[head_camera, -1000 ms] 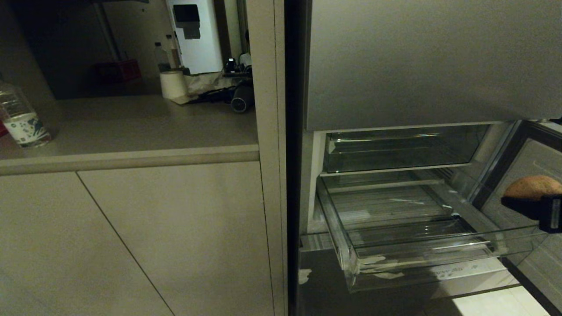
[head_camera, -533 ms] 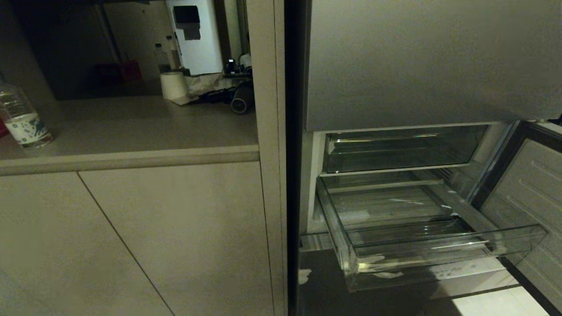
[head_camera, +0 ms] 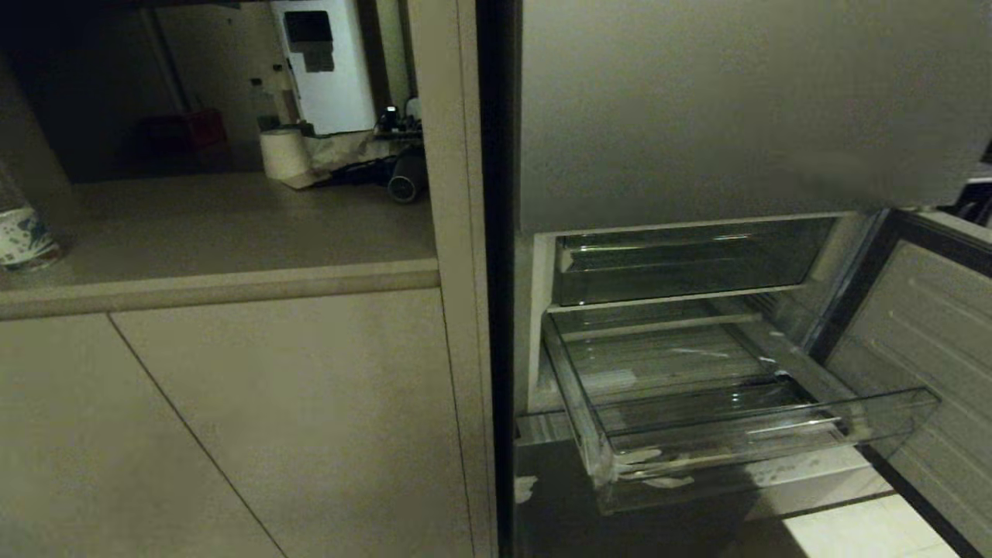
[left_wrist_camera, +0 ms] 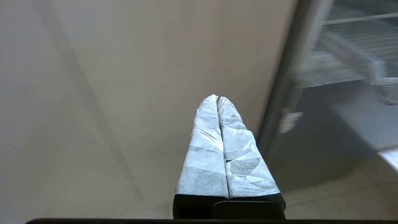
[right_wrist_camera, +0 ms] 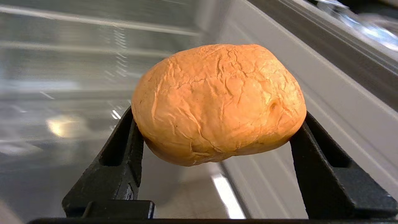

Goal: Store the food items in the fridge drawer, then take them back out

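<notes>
While the wide, shallow, clear plastic fridge drawer (head_camera: 736, 418) stands pulled out and holds no food, the rounded, matte tan-brown food item (right_wrist_camera: 217, 102) is clamped between the black fingers of the right end effector (right_wrist_camera: 217, 149), its long axis spanning them. Only the right wrist view shows this grip; the head view shows neither arm. Judged from this, the right arm serves the drawer. Beside the beige cabinet front (left_wrist_camera: 124, 77), the left end effector (left_wrist_camera: 217, 99) is parked, its fingers pressed together.
</notes>
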Available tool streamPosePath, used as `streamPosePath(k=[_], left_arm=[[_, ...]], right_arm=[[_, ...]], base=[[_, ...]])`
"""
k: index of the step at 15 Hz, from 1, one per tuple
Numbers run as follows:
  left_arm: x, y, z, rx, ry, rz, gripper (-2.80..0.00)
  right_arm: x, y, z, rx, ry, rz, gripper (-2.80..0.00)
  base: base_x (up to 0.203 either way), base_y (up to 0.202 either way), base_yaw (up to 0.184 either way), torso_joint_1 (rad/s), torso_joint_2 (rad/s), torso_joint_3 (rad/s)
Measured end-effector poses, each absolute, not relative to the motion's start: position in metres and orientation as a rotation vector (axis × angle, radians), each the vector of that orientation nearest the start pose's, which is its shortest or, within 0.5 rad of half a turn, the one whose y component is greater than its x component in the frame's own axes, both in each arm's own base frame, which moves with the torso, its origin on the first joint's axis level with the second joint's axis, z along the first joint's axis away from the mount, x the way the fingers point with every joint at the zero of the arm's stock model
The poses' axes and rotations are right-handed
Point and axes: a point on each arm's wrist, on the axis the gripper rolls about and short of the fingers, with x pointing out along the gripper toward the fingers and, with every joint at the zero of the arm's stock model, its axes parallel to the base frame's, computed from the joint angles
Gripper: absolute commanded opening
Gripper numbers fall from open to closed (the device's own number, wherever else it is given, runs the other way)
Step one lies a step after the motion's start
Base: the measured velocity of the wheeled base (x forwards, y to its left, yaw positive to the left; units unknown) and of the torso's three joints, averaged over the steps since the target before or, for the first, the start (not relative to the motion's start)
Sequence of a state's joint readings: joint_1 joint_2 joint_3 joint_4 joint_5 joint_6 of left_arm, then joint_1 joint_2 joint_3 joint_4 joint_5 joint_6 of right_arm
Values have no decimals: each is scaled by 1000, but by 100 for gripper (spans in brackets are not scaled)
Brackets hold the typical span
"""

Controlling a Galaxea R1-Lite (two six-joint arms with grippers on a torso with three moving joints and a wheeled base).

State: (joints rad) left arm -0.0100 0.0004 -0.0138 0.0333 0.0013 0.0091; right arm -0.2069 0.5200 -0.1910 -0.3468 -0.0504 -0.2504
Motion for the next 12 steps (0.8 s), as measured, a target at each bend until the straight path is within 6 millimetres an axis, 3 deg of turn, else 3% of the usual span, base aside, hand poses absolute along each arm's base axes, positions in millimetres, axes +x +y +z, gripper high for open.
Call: streamPosePath(k=[8, 12], left_arm=[[-24, 0, 76, 9, 20, -8, -280], [-24, 0, 76, 9, 20, -8, -280]], right_arm=[[28, -7, 158, -251, 18, -255, -280], [18, -6, 170, -257, -61, -308, -280]], base=[[1, 8, -165, 3, 3, 3], [-1, 2, -20, 1, 1, 1]])
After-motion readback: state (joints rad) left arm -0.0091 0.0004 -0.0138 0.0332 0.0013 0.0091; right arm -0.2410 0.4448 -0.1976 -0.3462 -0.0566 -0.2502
